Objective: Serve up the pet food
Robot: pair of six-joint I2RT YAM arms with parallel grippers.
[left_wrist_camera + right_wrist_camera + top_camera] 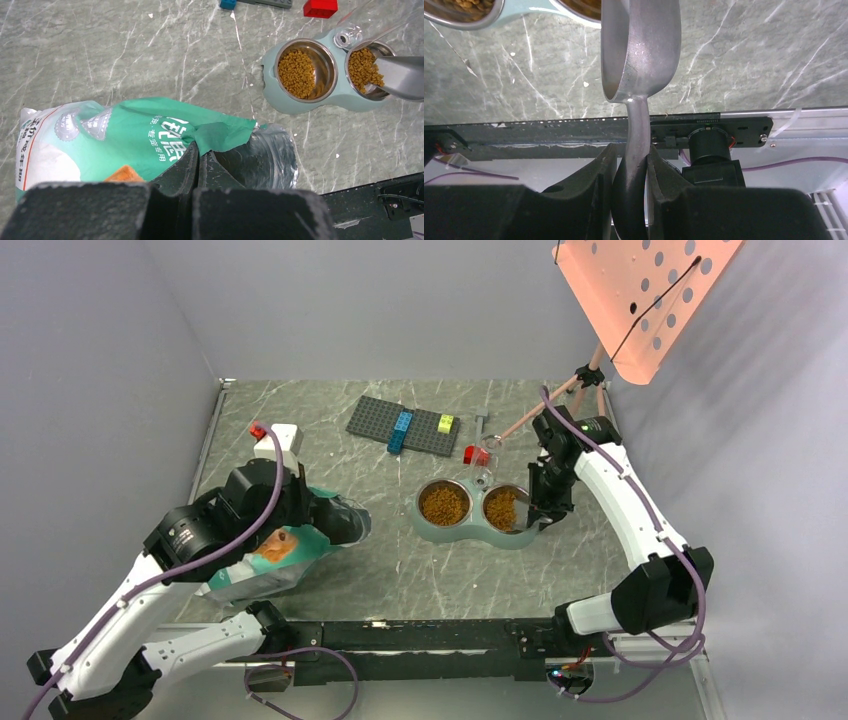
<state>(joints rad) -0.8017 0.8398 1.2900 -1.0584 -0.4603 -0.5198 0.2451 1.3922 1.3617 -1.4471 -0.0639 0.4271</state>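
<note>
Light, loose kibble [296, 73], too spill-prone to pinch, sits in both bowls of the twin dish [272, 98] at right, where the right gripper [631, 156] is clamped on the handle of the metal scoop [640, 55], while the left gripper [199, 156] is closed on the mouth of the pouch [135, 134].

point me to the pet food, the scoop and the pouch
pet food [297, 73], left wrist view, middle of one kibble pile
scoop [649, 50], right wrist view, outer side of its metal cup
pouch [140, 132], left wrist view, green printed front
</note>
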